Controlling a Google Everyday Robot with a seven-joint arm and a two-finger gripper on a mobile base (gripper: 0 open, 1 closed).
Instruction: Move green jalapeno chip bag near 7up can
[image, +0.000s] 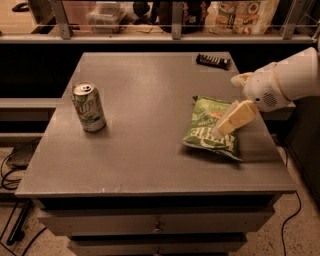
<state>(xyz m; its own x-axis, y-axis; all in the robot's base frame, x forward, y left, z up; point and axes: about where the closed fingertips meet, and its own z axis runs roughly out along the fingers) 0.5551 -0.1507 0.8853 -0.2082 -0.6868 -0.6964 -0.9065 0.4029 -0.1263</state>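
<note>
The green jalapeno chip bag (209, 129) lies flat on the right part of the grey table (150, 145), its white lettering facing up. The 7up can (88, 106) stands upright on the left part of the table, well apart from the bag. My gripper (228, 106) reaches in from the right on a white arm (285, 80) and hangs over the bag's right side. It is open: one cream finger (233, 119) slants down over the bag and the other (241, 78) points up behind it. The bag is not held.
A small black wrapped snack bar lies at the table's back right. A shelf (150, 35) with pale packages and jars runs behind the table. Drawers sit under the tabletop. Cables lie on the floor at the left.
</note>
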